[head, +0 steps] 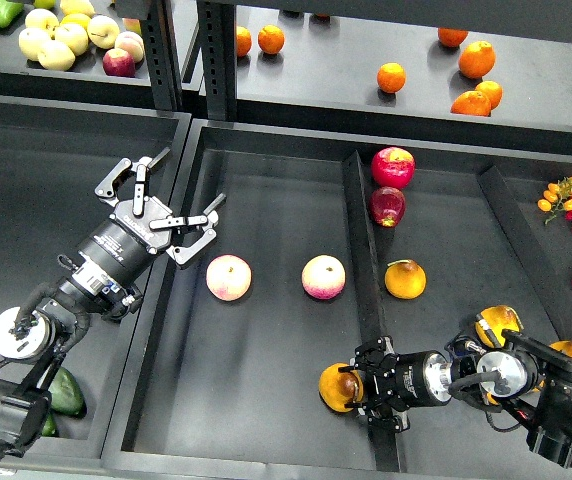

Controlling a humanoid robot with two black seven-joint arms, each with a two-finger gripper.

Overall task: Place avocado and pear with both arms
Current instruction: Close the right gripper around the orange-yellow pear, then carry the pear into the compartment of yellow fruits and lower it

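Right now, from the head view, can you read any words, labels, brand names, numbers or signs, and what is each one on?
No readable text in this view.
Left gripper: black and silver body, no lettering legible.
Right gripper, jaws closed on the pear: no marking legible.
Fruit, such as the two red apples: no stickers visible.
Black bin walls: plain, no labels or numbers.

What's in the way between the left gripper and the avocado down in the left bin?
No separate object lies between them. The left gripper hangs open over the bin wall, while the avocado lies low in the left bin, partly covered by that arm's own thick lower joints. The arm itself is the only visible obstruction.
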